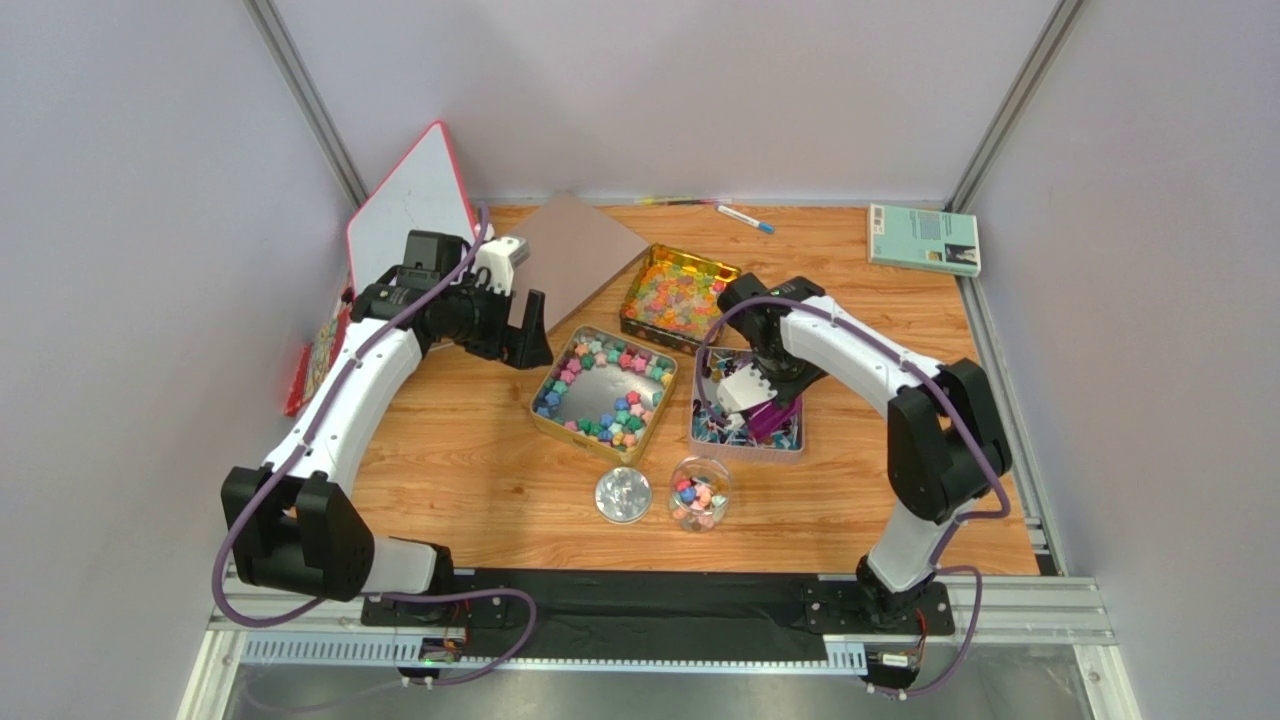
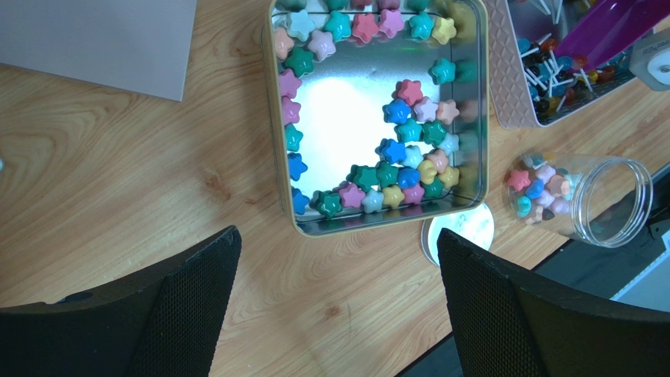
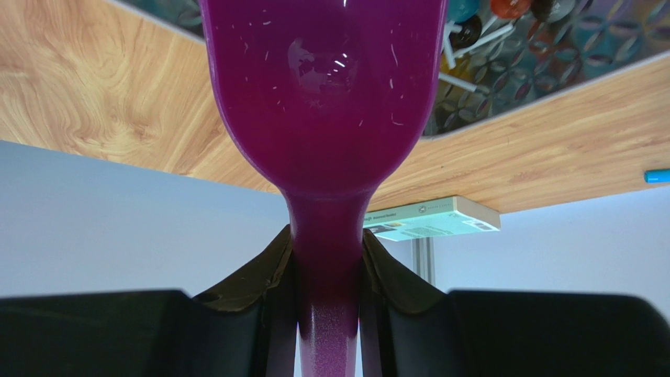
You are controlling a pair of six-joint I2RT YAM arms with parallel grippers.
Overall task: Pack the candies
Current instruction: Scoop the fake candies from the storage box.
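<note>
Your left gripper [image 2: 338, 314] hangs with its jaws spread as wide as they go and nothing between them. It is over bare table [image 2: 141, 196], just beside the left edge of the middle tin [image 2: 277, 165]. Your right gripper [image 3: 326, 263] is closed down narrow on the handle of the purple scoop [image 3: 322, 102]. The scoop's bowl sits over the right-hand tray [image 1: 706, 432].

The candies lie in four places:
- Star-shaped pastel ones [image 2: 397, 149] line the walls of the middle tin and bunch towards one corner, leaving much of its shiny floor bare.
- Glossy orange-yellow ones [image 1: 676, 300] fill the tin behind it.
- Pieces on short sticks [image 2: 550, 86] lie in the tray under the scoop.
- A small lot [image 2: 539, 192] sits at the bottom of the open clear jar [image 2: 625, 200] on the table in front of the tray.

The jar's lid [image 2: 464, 228] lies flat just beside the middle tin's near corner, apart from the jar. A book [image 1: 923, 237] lies at the far right corner of the table, well apart from the tins.
</note>
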